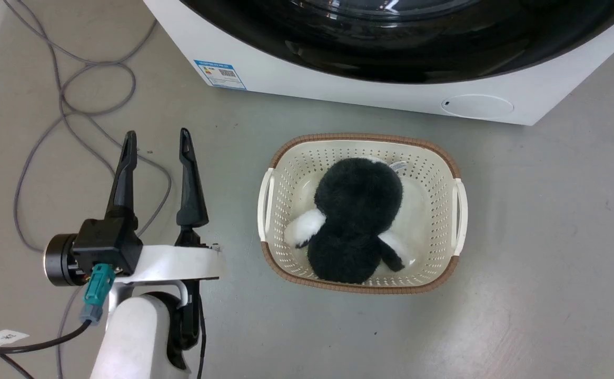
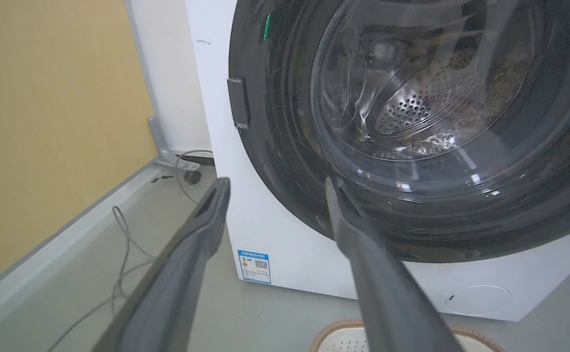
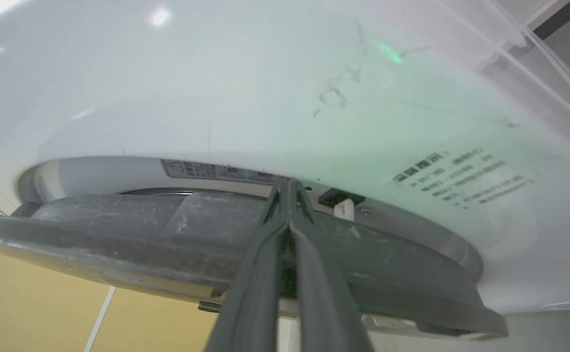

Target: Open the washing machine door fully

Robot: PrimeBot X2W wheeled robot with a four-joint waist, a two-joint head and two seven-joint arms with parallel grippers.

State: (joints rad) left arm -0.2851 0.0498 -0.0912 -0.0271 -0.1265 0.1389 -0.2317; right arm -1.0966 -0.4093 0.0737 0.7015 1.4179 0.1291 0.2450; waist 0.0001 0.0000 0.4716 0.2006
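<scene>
The white washing machine (image 1: 338,89) stands along the top of the head view, and its glossy black washing machine door (image 1: 407,47) spans nearly its width. In the left wrist view the door (image 2: 285,146) faces me with its clear glass bowl bulging at the centre. My left gripper (image 1: 157,134) hovers open over the floor to the washer's left, short of the machine and holding nothing. My right gripper (image 3: 287,183) is shut, its tips poked into the narrow gap between the door's grey rim (image 3: 119,230) and the white front (image 3: 265,98), beside a small latch (image 3: 341,200).
A cream perforated basket (image 1: 359,139) holding a black and white plush toy (image 1: 357,210) sits on the grey floor right before the washer. Grey cables (image 1: 75,95) loop on the floor at the left. A yellow wall (image 2: 45,122) stands left of the machine.
</scene>
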